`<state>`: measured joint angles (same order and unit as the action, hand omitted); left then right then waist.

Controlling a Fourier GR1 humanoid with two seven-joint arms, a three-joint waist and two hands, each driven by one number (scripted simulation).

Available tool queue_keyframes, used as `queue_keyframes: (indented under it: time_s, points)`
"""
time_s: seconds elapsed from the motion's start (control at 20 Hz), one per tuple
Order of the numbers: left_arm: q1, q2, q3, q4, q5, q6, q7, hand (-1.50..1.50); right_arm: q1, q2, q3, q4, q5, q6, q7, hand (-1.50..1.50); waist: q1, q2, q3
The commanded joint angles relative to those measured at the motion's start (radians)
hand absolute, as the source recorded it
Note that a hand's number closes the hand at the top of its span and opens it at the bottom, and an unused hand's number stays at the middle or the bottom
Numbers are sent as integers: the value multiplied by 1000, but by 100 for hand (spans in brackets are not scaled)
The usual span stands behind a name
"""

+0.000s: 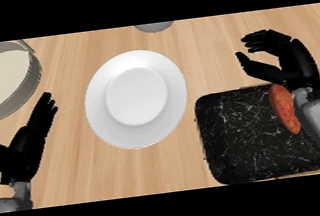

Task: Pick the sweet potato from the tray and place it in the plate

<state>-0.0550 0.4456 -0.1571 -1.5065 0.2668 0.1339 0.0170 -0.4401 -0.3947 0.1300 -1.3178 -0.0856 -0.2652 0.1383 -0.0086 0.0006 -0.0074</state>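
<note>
An orange-red sweet potato (284, 109) lies on the black marbled tray (249, 139) at the lower right, partly hidden behind my right wrist. My right hand (285, 62) hovers just beyond the tray's far edge, above the potato's far end, fingers curled but holding nothing. The white plate (136, 98) sits in the middle of the counter, left of the tray. My left hand (26, 141) rests open at the lower left, fingers straight and pointing away.
A large round pan with a grey rim (0, 82) stands at the upper left. A grey rounded object (154, 26) peeks in at the top edge. Bare wooden counter (207, 43) lies between plate and right hand.
</note>
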Motion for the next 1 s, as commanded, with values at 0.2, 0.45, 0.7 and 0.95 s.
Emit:
queue_keyframes:
  time_s: [0.2,0.45,0.7,0.95]
  points:
    - [33,-40,37,112,-24,-36,-145,0,236,153,41,-160,176,-316,-144,-150,0,-3,7]
    - [12,-60,43,175,-56,-41,-169,0,414,82,72,-339,304,-381,-57,-150,-13,-5,6]
    - [28,-76,33,116,-66,-26,-123,0,450,-66,50,-467,446,-325,223,-150,-4,-6,5]
    - [35,-92,23,122,-93,-9,-146,0,463,-215,56,-508,462,-107,469,-150,1,-5,5]
